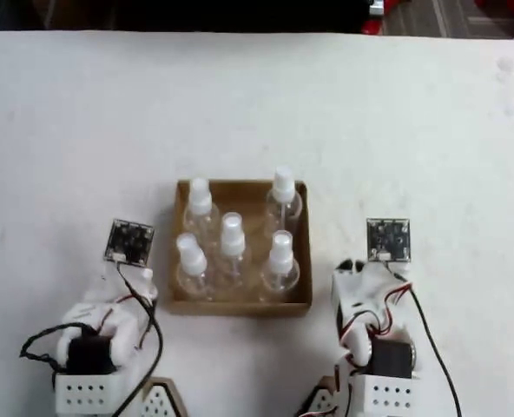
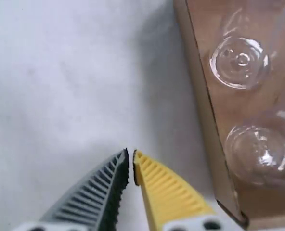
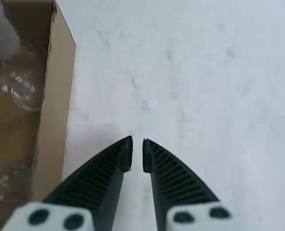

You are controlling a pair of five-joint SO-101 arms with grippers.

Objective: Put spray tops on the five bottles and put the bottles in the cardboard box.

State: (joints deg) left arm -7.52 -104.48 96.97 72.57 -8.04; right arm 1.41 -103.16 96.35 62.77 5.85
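All five bottles (image 1: 232, 252) are standing upright inside the cardboard box (image 1: 240, 305) at the middle of the high view. Each is wearing its white spray top (image 1: 232, 228), so the task is looking complete, and the step in hand is, by my judgement, simply parking clear.

The left arm (image 1: 96, 343) is sitting at the lower left of that view and the right arm (image 1: 374, 343) at the lower right, each beside a box wall without touching it. The left jaws are clenched on nothing, their tips all but meeting over bare bench (image 2: 60, 86). The right jaws are likewise clenched and empty, with only a sliver showing between them.

Finishing well is calling for any further move to be going away from the box, because a nudge to its wall could be knocking the tall, light bottles against one another.
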